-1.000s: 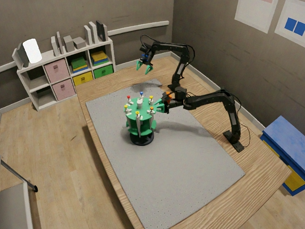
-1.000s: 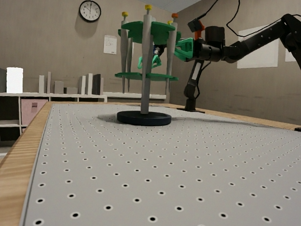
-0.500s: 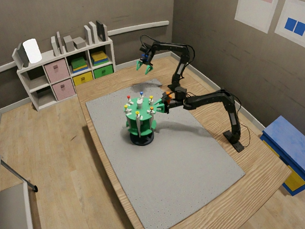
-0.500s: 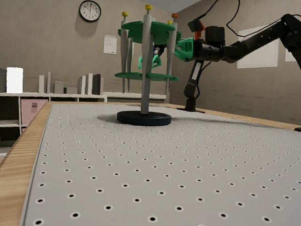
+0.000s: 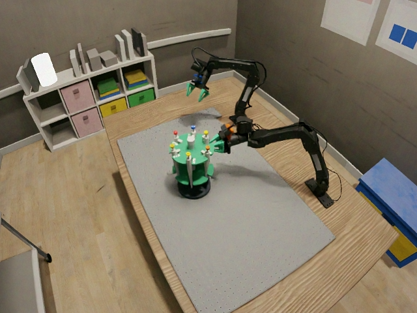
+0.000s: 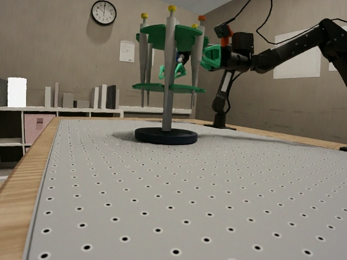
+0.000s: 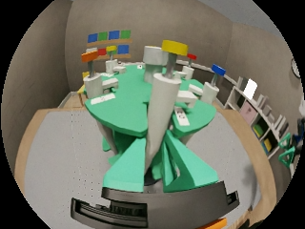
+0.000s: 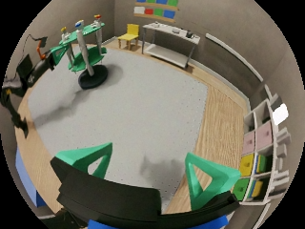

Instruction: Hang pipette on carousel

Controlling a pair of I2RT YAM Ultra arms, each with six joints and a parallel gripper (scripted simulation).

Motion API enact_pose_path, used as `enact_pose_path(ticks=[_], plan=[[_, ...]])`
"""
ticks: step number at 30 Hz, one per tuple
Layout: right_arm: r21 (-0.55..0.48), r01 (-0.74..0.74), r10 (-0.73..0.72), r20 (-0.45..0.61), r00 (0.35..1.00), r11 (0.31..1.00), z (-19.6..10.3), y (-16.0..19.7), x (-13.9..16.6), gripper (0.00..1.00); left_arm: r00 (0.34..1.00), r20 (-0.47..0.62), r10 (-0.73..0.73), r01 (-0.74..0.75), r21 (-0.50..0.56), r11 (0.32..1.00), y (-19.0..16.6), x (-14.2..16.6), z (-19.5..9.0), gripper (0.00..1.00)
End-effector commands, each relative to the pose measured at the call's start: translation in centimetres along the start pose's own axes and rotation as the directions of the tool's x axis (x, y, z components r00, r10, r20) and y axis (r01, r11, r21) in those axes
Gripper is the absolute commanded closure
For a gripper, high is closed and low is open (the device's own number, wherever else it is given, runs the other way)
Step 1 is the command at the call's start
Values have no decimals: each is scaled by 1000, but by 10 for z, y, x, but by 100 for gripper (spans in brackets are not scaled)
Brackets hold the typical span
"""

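Hand pipette [image 5: 206, 137] [image 6: 194, 26] [image 7: 163, 97] [image 8: 65, 35] with a yellow button stands at the edge of the green carousel [image 5: 191, 156] [image 6: 154, 34] [image 7: 125, 112] [image 8: 91, 31], at upper centre of the top view, on the robot's left-arm side. Going left to right in the left wrist view: an orange-topped pipette [image 7: 93, 85] hangs over a white label [image 7: 103, 98] whose marks are too small to read. In the middle, the left pincer [image 5: 214, 143] [image 6: 203, 57] [image 7: 153, 130] [image 8: 56, 52] is closed on the yellow-topped one; its body covers part of the top plate, and its lower end disappears behind the green fingers. Just right of it, its finger hook points inward over the plate, above a label [image 7: 181, 116] with dark print I cannot make out. Whether the hook's tip sits behind the rail cannot be told. Further right is a blue-topped pipette [image 7: 211, 92]. In the exterior view, a round clock [image 6: 103, 12] [image 7: 297, 67] is at upper left, then a sheet [image 6: 127, 51] of illegible lines; the right pincer [image 5: 195, 96] [image 6: 171, 72] [image 7: 278, 150] [image 8: 150, 153], partly hidden by the carousel, stands open and holds nothing. The volume on the yellow button is unreadable.
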State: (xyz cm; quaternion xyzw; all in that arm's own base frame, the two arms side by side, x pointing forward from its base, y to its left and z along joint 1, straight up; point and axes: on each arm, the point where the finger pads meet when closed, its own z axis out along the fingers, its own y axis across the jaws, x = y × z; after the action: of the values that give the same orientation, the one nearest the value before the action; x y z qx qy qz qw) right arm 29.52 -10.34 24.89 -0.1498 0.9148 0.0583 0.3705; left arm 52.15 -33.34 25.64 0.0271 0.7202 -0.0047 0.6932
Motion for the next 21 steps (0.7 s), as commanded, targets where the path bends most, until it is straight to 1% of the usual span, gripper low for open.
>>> enact_pose_path(ticks=[1,2,3,5,21], plan=[[-2,8,-8,23,1000,1000,-1,-4,-5,0,999,45,-30,34,-96,995,1,-29,-3,88],[-2,8,-8,23,1000,1000,-1,-4,-5,0,998,49,-34,39,-96,995,2,-32,-4,88],[-2,8,-8,23,1000,1000,-1,-4,-5,0,996,71,-55,61,-95,994,6,-49,-8,88],[-2,8,-8,23,1000,1000,-1,-4,-5,0,993,91,-71,81,-109,991,15,-54,-4,88],[-2,8,-8,23,1000,1000,-1,-4,-5,0,993,91,-71,81,-113,990,17,-54,-3,88]])
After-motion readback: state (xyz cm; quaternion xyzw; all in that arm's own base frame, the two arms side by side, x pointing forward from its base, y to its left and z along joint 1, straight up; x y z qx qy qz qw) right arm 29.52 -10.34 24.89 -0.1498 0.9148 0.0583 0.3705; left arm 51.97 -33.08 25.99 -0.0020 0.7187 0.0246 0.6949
